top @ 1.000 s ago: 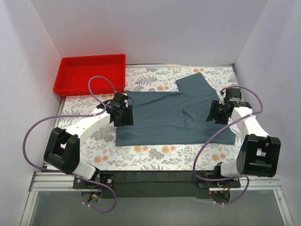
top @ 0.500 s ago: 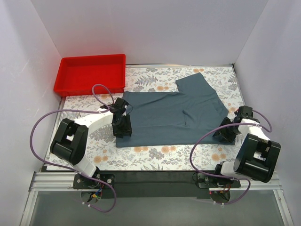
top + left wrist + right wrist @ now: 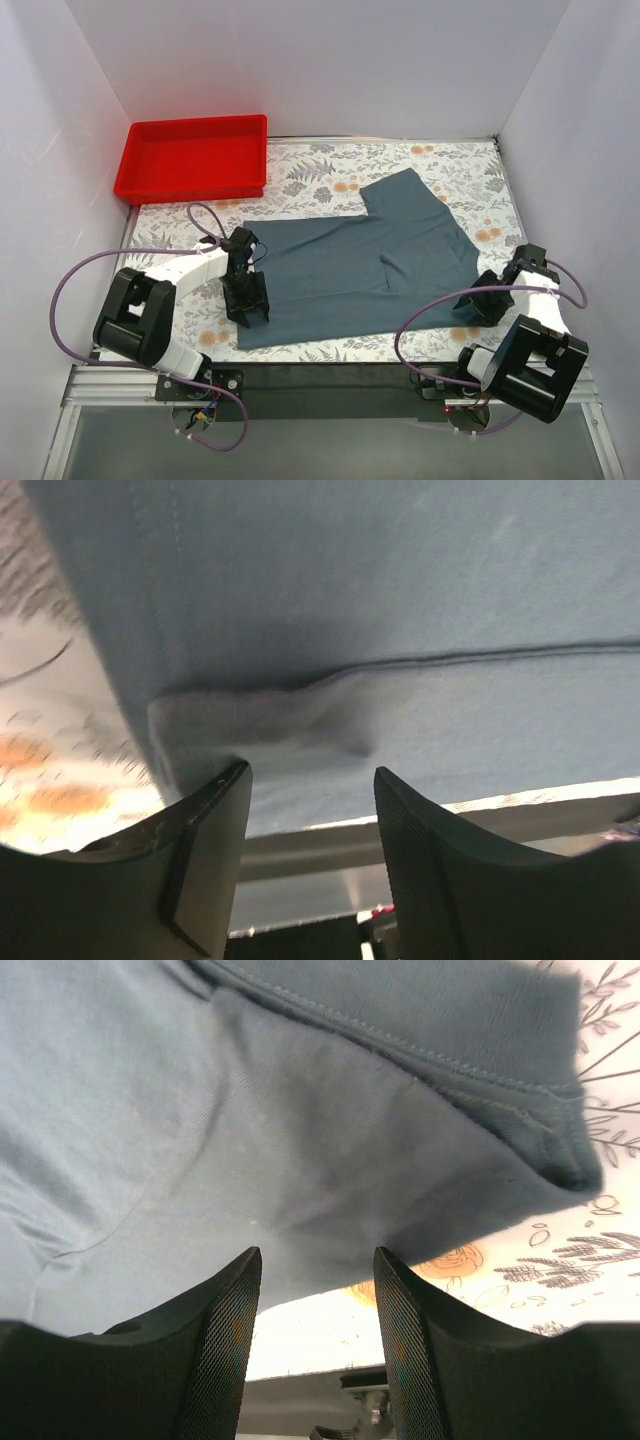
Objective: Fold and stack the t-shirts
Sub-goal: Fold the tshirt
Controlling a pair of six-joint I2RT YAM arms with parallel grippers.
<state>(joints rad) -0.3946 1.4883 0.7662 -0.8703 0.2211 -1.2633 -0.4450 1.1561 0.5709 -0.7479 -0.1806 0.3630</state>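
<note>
Jaws spread on the left gripper [image 3: 310,780] and right gripper [image 3: 317,1260] alike, so lift both away from the t-shirt [image 3: 350,270] hem, now pulled forward and let go.

The top view is bright and evenly lit from above, sharp, with short soft shadows and no glare. The left wrist view is dim and smeared, with the desk [image 3: 40,800] blown out. The right wrist view shows the t-shirt [image 3: 300,1140] weave crisply, shadowed near the bottom.

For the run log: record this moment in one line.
t-shirt: spread flat | left gripper: open, near-left hem | right gripper: open, near-right hem | red bin: far left
</note>
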